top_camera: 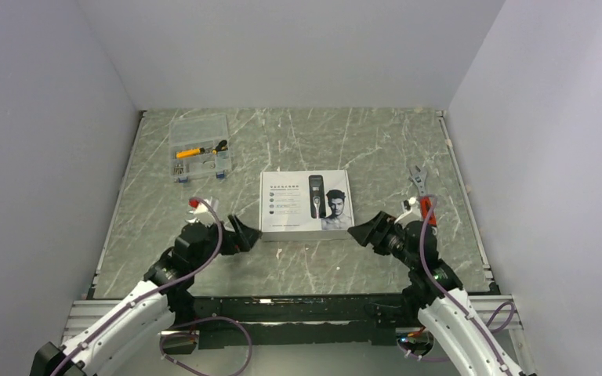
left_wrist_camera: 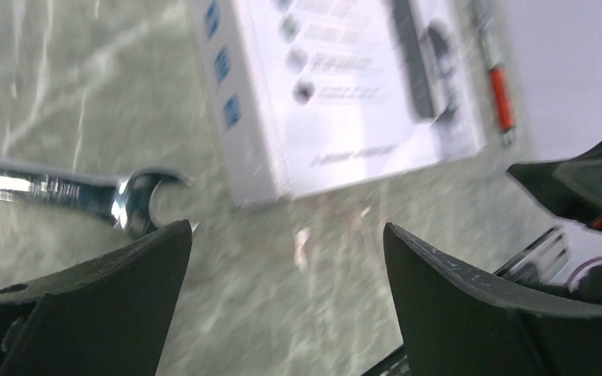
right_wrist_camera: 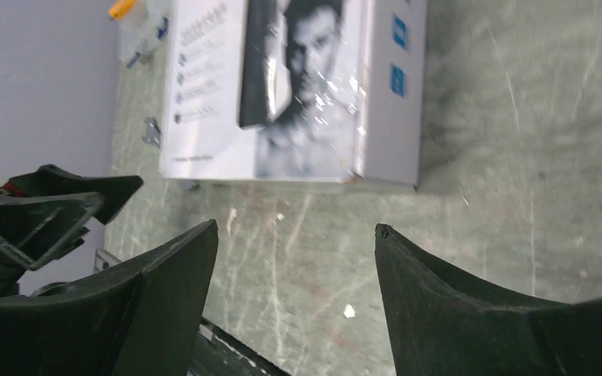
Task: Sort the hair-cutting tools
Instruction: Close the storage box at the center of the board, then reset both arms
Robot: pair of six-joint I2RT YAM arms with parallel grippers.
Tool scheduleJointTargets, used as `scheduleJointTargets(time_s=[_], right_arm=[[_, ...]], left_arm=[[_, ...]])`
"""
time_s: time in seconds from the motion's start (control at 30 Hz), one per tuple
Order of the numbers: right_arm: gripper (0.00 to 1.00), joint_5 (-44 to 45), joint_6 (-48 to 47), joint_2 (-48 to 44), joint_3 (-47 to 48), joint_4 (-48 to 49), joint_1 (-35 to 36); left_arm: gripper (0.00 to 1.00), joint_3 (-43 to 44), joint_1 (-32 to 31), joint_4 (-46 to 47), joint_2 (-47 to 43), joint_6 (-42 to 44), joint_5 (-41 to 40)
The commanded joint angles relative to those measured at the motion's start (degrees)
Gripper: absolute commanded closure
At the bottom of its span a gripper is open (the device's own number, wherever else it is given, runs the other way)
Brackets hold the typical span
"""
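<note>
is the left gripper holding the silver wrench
No, the left gripper is open and empty, and the silver wrench lies on the table beyond it.

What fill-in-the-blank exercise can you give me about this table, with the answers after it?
1. The left gripper and the right gripper are both ____ and hold nothing.
2. The white box bears a photo of a man and a hair ____.
3. The red-handled wrench lies on the ____ side of the white box.
4. The clear plastic case sits on the table near its far ____ corner.
Missing words: open; clipper; right; left.
</note>
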Motion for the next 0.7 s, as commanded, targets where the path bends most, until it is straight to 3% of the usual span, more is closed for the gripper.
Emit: scheduleJointTargets(time_s=[0.0,0.1,0.13,0.17,0.3,0.43,0.67], right_arm=[[0.23,3.80,-6.81,3.94,8.64,3.72,0.37],[0.14,6.37,-8.95,6.01,9.85,6.26,0.44],[0.04,6.95,-9.41,6.58,10.19,7.25,0.45],[0.01,7.52,-9.79,7.19,10.69,7.79,0.48],[0.00,11.62,-11.53,9.18,13.19,8.79,1.13],[0.00,17.96,-11.56,11.06,16.54,8.03,2.18],[0.00,14.70,-8.97,14.78,17.71,11.10,2.26]], left_arm=[[0.01,9.10,-0.18,-4.44,-2.29,4.38,-9.35],[0.01,12.13,-0.18,-6.37,0.12,3.26,-13.45],[0.01,13.48,-0.14,-7.49,1.62,2.79,-14.19],[0.01,15.18,-0.18,-8.90,3.58,2.47,-14.76],[0.01,20.17,-0.16,-13.97,9.91,1.20,-16.13],[0.01,19.67,-0.19,-13.42,11.42,0.23,-16.36],[0.01,18.71,-0.17,-12.44,11.04,-0.23,-15.20]])
